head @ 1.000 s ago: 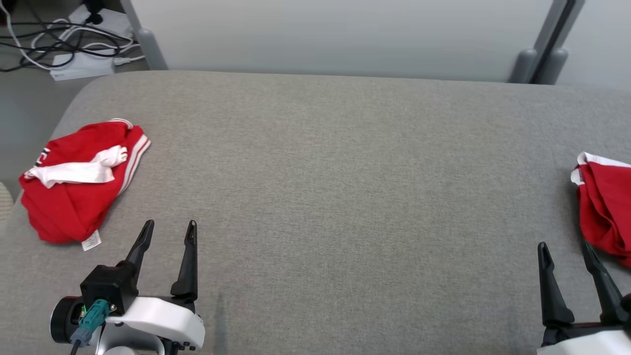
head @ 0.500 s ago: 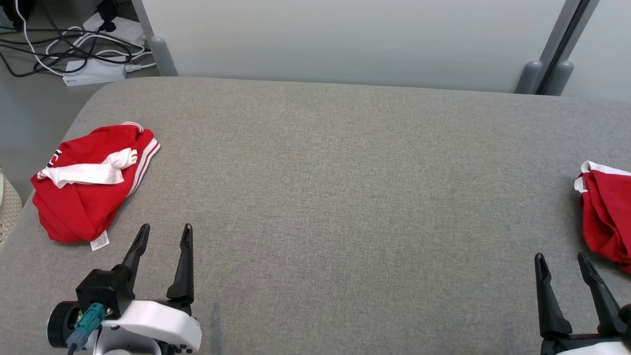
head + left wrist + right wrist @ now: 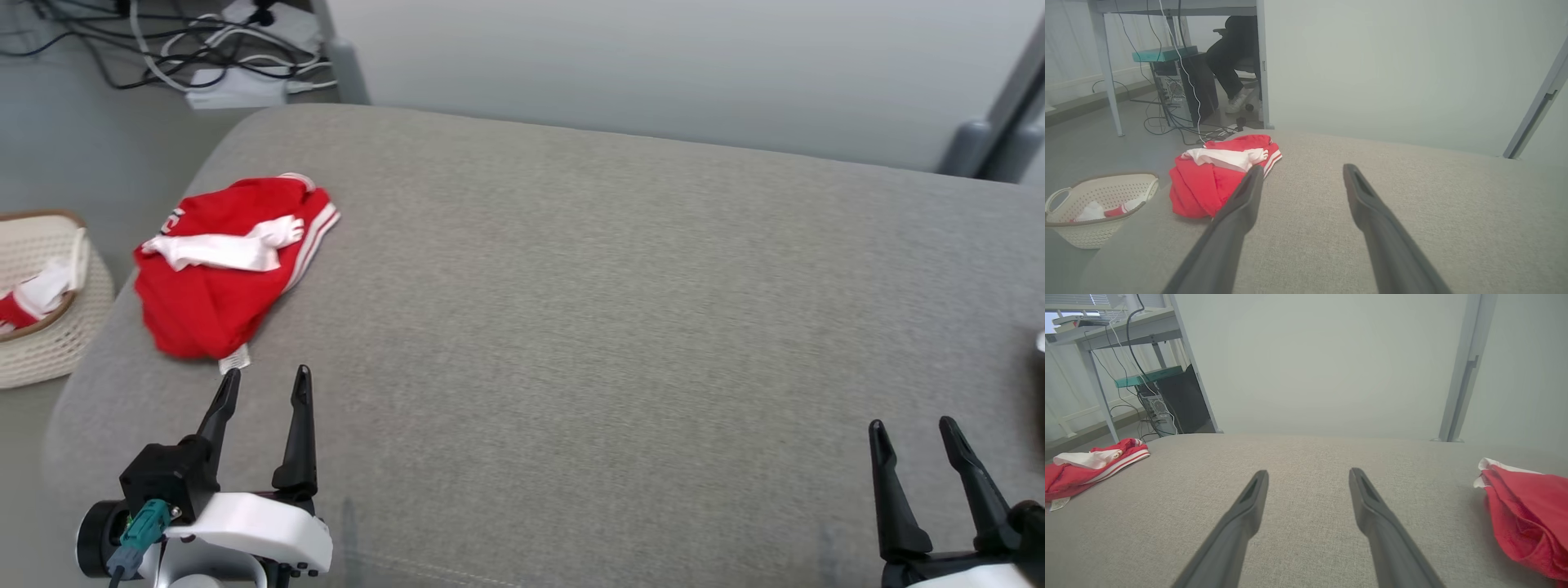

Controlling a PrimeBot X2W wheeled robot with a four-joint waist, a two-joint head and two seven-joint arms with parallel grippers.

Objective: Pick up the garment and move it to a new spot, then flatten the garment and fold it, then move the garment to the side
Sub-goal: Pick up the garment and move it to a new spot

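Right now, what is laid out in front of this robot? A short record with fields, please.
surface: grey padded surface
nearest garment: red and white garment, crumpled, at its left end
other cloth: second red garment, at the right end
floor: pale basket with cloth inside, left of the surface
left gripper: open, empty, close to the crumpled garment
right gripper: open, empty

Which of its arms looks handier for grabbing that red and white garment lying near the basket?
Probably the left. The left tool is open and just short of the garment; the right tool, also open, sits far across the cushion.
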